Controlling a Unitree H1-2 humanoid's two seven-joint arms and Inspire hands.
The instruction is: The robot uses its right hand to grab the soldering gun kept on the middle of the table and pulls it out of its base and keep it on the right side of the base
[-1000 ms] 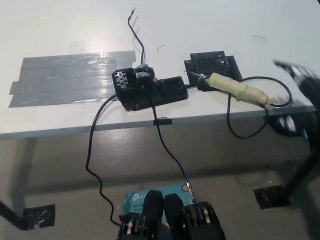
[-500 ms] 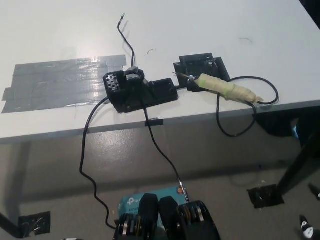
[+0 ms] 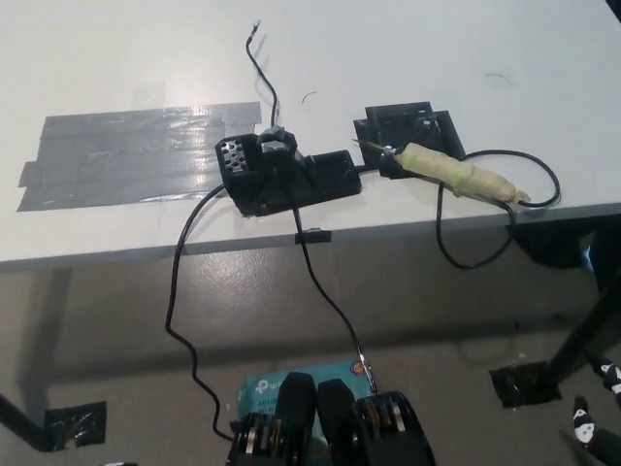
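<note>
The soldering gun [image 3: 456,173], its handle wrapped in pale yellow tape, lies flat on the white table [image 3: 408,49] to the right of the black base [image 3: 291,177]. Its tip rests on a black plate [image 3: 408,124], and its black cord [image 3: 475,254] loops off the table's front edge. No hand touches it. Of my black right hand [image 3: 590,427] only small dark bits show at the bottom right corner, well below the table. My left hand is out of the picture.
A wide patch of grey tape [image 3: 136,153] covers the table to the left of the base. Black cables [image 3: 179,291] hang from the base to the floor. A table leg [image 3: 582,335] stands at the right, with black tape [image 3: 529,383] on the floor.
My right hand was raised at the table's right edge a second ago and has dropped to the lower right corner. The camera shifted and came back. The soldering gun lies where it was.
</note>
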